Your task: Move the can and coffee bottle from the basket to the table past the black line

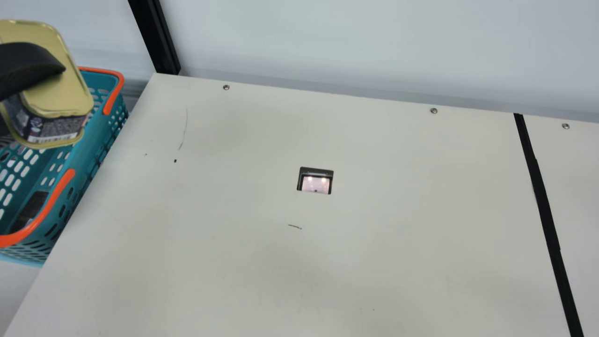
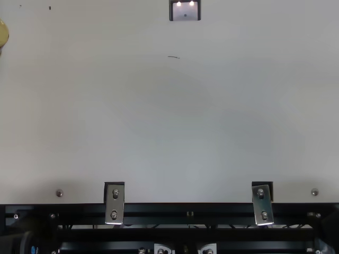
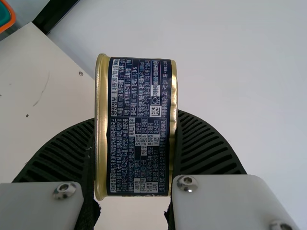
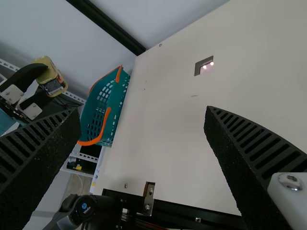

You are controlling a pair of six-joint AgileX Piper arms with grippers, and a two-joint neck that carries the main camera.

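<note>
Left wrist view: L gripper (image 3: 135,120) has the can (image 3: 139,158) pinched btwn its ribbed fingers, one on each flat end; main view puts it up over the basket (image 1: 89,150), at the table's (image 1: 374,234) L edge. R gripper (image 4: 143,112) is spread wide w/ nothing in it. Step in hand, I'd judge: carry the can out & across. Best to clear the orange handles first, keep the squeeze firm but moderate b/c thin metal could dent, go level, then set it down gently past the black line (image 1: 543,201), far R in main view. If L arm can't reach, a mid-table handover prob. works; R must grip before L lets go. Coffee bottle: poss. the dark item (image 1: 33,210) low in the basket, can't tell. Materials: can = gold metal, rounded corners, raised rims, dark printed wrap, likely slick; basket = teal plastic, slotted walls; table = smooth, matte, cream.
</note>
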